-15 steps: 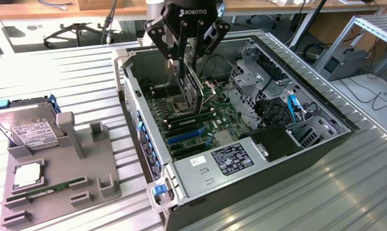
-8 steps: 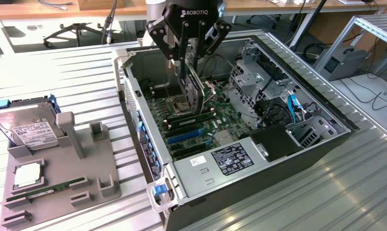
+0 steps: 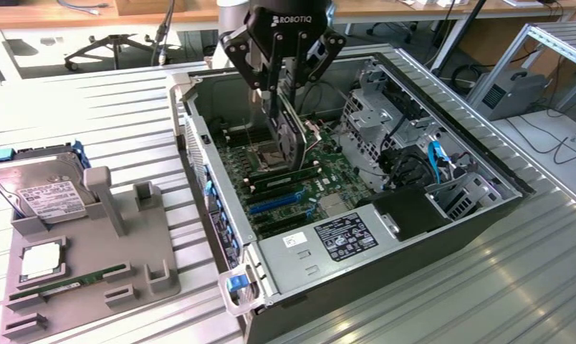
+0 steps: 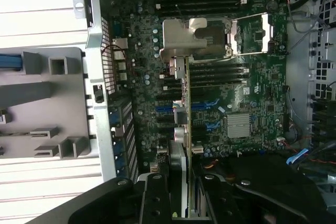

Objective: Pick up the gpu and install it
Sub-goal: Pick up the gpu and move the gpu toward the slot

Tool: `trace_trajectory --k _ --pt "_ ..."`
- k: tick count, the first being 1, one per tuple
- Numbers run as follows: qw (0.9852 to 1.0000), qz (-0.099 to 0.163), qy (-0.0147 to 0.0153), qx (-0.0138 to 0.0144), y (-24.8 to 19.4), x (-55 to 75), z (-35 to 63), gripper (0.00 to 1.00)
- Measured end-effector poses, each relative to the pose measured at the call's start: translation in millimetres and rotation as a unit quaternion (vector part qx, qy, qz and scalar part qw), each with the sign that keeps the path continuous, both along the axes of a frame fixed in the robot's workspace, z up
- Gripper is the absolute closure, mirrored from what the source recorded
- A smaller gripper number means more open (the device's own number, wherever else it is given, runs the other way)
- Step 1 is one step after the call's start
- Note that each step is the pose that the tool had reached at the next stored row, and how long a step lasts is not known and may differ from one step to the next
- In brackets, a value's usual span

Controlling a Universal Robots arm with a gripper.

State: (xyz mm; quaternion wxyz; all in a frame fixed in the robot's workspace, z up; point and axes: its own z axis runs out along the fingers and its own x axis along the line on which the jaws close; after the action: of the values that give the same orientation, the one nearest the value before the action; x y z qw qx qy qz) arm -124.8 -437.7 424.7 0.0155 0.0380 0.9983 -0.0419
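The gpu (image 3: 291, 140), a thin dark card, hangs upright on its edge over the green motherboard (image 3: 293, 190) inside the open computer case (image 3: 460, 236). My gripper (image 3: 279, 100) is shut on the card's upper edge, with a finger on each face. In the wrist view the gpu (image 4: 182, 108) shows edge-on between my fingers (image 4: 157, 198), and its silver bracket (image 4: 184, 35) sits at the far end, over the processor socket area. The card is above the blue expansion slots (image 4: 207, 106), and whether it touches the board I cannot tell.
A grey holder tray (image 3: 87, 279) lies at the exterior view's left with a silver hard drive (image 3: 39, 190), a processor chip (image 3: 41, 259) and a green memory stick (image 3: 68, 281). The case walls, a drive cage (image 3: 384, 122) and blue cables (image 3: 436, 158) ring the motherboard.
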Motion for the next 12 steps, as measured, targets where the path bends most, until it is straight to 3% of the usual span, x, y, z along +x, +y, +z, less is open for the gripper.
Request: trace_trajectory --k 12 --pt "1.0 0.0 0.0 -0.0017 0.0 4.6 -1.5 0.73"
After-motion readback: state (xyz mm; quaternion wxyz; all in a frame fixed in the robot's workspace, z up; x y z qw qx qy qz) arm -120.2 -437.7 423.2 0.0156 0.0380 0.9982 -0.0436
